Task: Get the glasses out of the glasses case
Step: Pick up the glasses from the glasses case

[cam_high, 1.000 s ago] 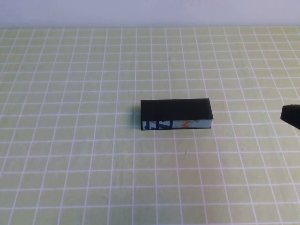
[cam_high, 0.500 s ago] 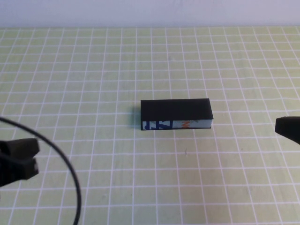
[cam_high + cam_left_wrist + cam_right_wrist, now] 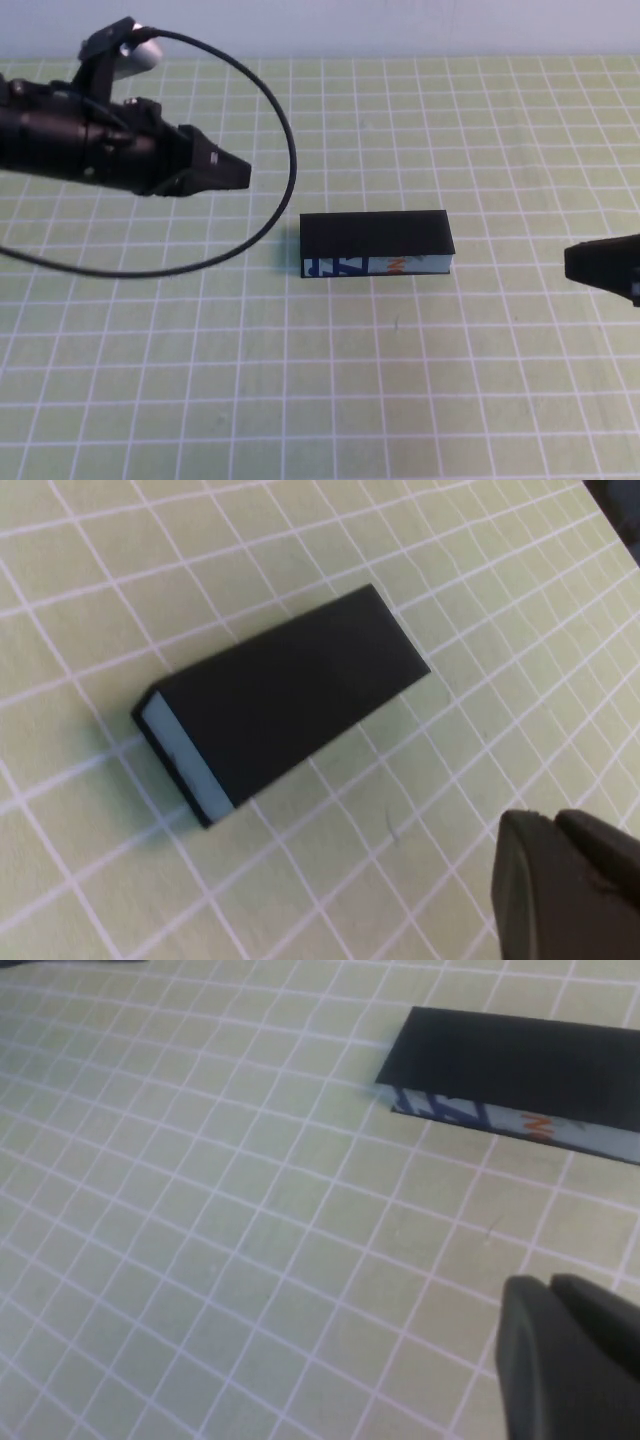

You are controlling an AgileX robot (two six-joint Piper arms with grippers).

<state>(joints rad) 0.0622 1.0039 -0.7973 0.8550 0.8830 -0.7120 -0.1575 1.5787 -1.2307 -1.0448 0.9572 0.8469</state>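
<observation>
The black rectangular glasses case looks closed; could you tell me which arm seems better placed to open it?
Probably the left: the left gripper hangs near the black rectangular glasses case, while the right gripper hangs farther off to the right.

Glasses case point(image 3: 377, 244) mid-table, left gripper point(image 3: 232, 172) behind-left, right gripper point(image 3: 583, 264) far right.

The left arm point(image 3: 90, 150) reached in from nine o'clock, its left gripper point(image 3: 235, 172) pointing toward three o'clock. The right gripper point(image 3: 600, 265) sat at three o'clock, tip aimed toward nine o'clock.
</observation>
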